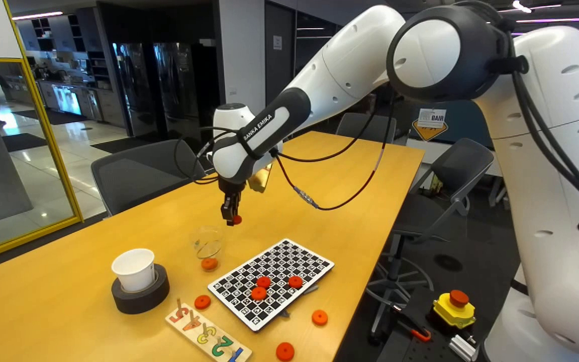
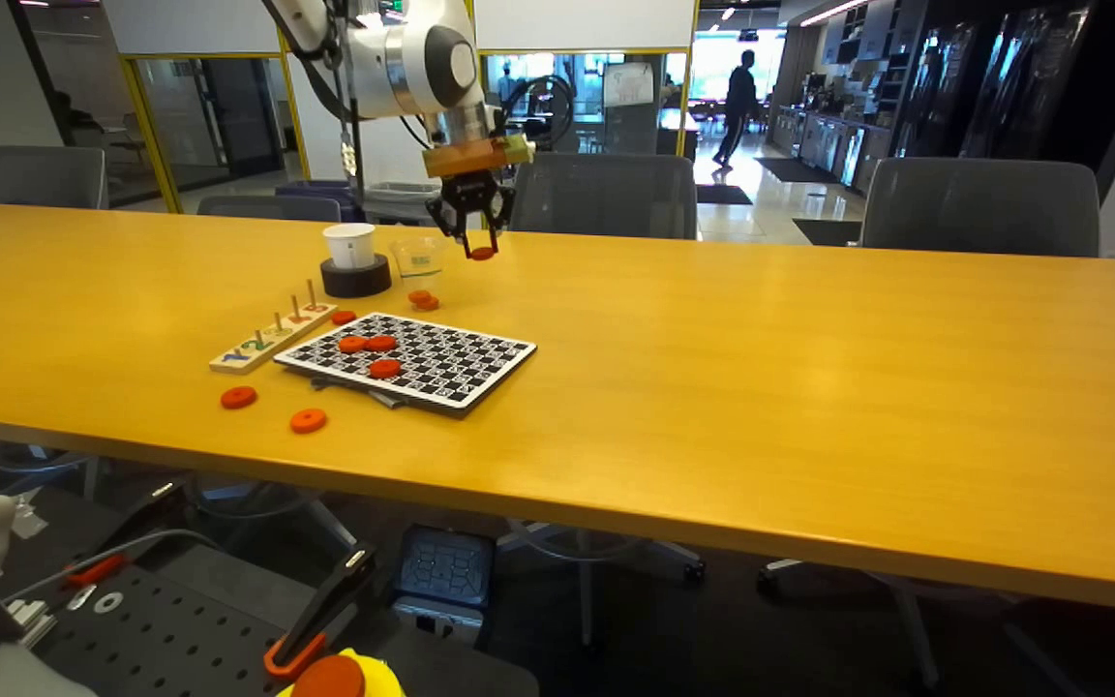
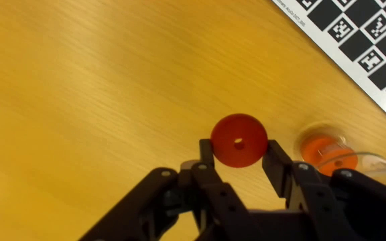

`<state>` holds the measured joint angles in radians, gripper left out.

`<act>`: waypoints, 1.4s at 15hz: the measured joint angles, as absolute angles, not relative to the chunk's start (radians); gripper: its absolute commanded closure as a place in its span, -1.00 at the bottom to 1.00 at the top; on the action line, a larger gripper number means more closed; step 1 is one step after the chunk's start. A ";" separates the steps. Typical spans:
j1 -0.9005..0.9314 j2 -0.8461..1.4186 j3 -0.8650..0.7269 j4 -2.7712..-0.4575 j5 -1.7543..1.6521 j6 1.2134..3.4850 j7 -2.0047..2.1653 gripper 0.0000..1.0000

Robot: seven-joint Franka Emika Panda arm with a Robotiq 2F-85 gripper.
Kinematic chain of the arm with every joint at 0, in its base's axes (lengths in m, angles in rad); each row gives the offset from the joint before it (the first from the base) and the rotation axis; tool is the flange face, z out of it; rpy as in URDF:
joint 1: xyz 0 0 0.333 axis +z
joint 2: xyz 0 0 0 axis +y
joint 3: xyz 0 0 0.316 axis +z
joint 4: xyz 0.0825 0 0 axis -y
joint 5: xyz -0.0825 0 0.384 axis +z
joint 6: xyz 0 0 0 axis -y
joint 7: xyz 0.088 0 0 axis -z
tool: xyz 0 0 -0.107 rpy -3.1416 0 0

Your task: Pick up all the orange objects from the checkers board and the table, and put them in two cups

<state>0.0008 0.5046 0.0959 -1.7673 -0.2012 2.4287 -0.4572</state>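
Fingers: pinching one orange piece, a fingertip against each side of its rim; raised off the worktop.
Held piece: round, pierced through the centre; no long axis to align.
Glass: upright; lies from the fingers toward the cup, between the two, near the fingers and in the wrist view partly hidden behind them.
Offset, governing the coming move: as judged, a shift cupward past the glass to centre the piece over the cup's rim, then release. Whether the fingertips stand higher than that rim: cannot tell.
Glass, contents: two pieces.
Cup: dark ring around or under its foot, cannot tell which; inner bottom hidden.
Board: three pieces on it; nearer than the glass to the worktop's long edge by the robot base.
Loose on the worktop: two pieces near that same edge; one between board and number strip, just beside the strip.
Status, as judged: part done; pieces remain to be lifted.
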 measured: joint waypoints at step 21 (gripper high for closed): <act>0.259 0.692 0.201 -1.356 -0.304 2.191 -0.506 0.58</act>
